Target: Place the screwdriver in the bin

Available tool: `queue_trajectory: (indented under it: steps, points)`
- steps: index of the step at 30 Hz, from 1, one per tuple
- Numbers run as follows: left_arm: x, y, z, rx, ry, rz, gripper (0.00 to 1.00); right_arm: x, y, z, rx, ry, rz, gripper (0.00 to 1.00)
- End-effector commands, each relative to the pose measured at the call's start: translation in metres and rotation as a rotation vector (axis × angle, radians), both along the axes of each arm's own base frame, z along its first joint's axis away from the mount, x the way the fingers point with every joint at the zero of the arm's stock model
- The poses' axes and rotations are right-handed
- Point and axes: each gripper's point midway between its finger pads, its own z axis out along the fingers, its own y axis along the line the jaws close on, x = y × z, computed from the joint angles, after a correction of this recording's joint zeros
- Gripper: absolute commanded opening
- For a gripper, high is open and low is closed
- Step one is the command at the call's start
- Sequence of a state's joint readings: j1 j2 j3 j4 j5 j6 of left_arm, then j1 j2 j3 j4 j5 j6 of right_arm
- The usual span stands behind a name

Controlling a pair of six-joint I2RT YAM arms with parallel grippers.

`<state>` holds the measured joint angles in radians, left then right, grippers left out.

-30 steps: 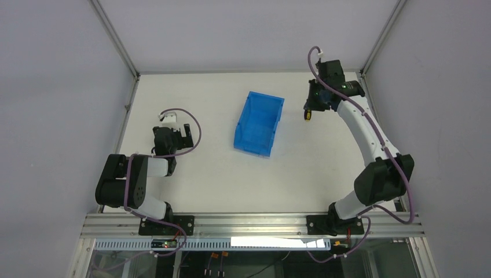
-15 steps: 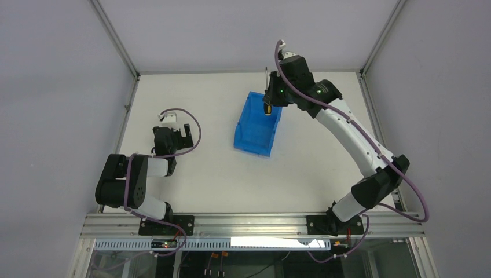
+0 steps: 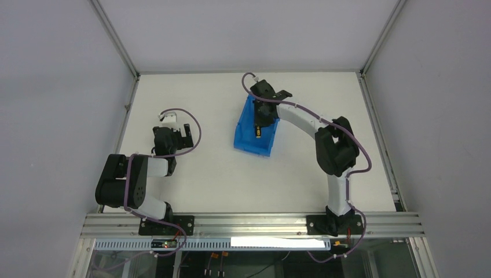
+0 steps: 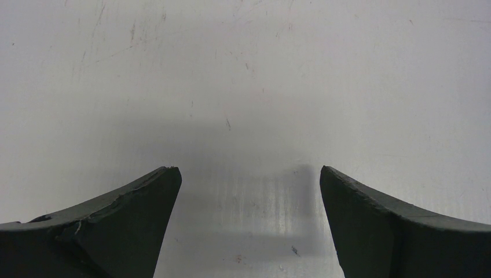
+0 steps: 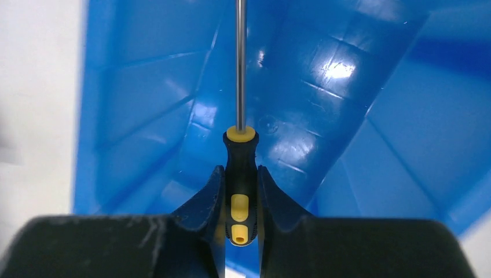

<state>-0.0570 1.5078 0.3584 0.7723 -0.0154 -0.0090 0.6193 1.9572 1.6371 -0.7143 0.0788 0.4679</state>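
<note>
The bright blue bin (image 3: 248, 138) sits mid-table, and its inside walls (image 5: 359, 92) fill the right wrist view. My right gripper (image 3: 259, 124) hangs over the bin's inside and is shut on the screwdriver (image 3: 257, 132). In the right wrist view the black handle with yellow accents (image 5: 240, 174) is pinched between the two fingers (image 5: 209, 197), and the thin metal shaft (image 5: 241, 58) points away over the bin floor. My left gripper (image 3: 184, 133) rests low at the table's left, open and empty, with bare table between its fingertips (image 4: 156, 197).
The white table (image 3: 197, 174) is walled by grey panels with aluminium posts at the back corners. A metal rail (image 3: 249, 223) runs along the near edge by the arm bases. The left arm's purple cable (image 3: 194, 124) loops above its wrist.
My right arm has swung left from the far right of the table, carrying the screwdriver over the bin's back rim and down over its inside. The left arm has not moved.
</note>
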Motion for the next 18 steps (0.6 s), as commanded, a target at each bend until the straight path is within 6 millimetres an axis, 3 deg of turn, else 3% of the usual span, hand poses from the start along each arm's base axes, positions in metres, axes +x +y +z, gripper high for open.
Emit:
queue_trajectory:
  steps: [1,4,9,13,18]
  points:
    - [0.011,-0.001,0.017,-0.014,-0.061,-0.009,1.00,0.013,0.010,-0.022,0.013,0.002,-0.021,0.00]
    - [0.011,-0.001,0.017,-0.015,-0.061,-0.010,1.00,0.012,0.010,-0.044,-0.010,0.040,-0.021,0.04]
    - [0.011,-0.002,0.018,-0.015,-0.062,-0.010,1.00,0.010,0.009,-0.046,-0.033,0.052,-0.009,0.34]
    - [0.011,-0.001,0.017,-0.015,-0.061,-0.009,1.00,0.011,0.009,-0.019,-0.030,0.010,0.005,0.47]
    - [0.011,-0.001,0.017,-0.014,-0.060,-0.010,1.00,0.010,0.009,0.031,0.000,-0.078,0.026,0.50]
